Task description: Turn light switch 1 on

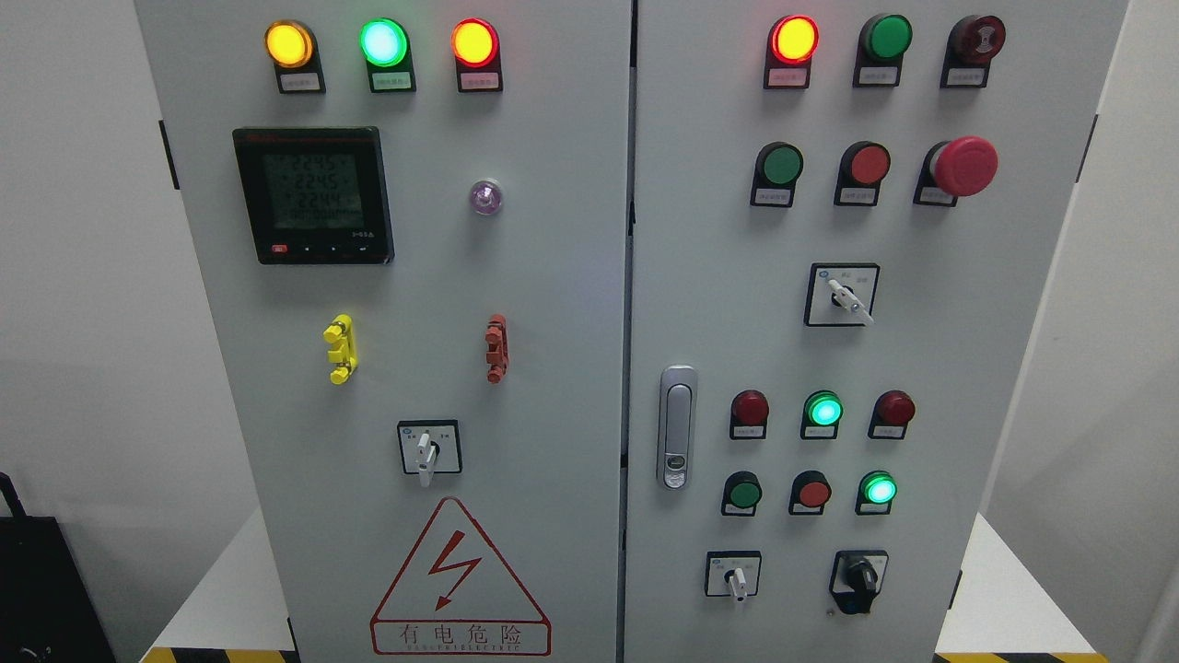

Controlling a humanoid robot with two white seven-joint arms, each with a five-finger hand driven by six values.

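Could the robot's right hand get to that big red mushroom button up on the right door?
Probably yes, though I can't be sure: no hand or arm shows in the head view. Nothing stands before the red mushroom button; it juts out from the right door with bare panel around it.

cabinet (553,368) front unobstructed, red mushroom button (964,166) and door handle (677,426) protruding

matt grey painted metal cabinet (553,368), glossy plastic indicator lamps (382,41), shiny chrome door handle (677,428)

Button labels (781,196) too small to read — cabinet (553,368) cropped top and bottom.
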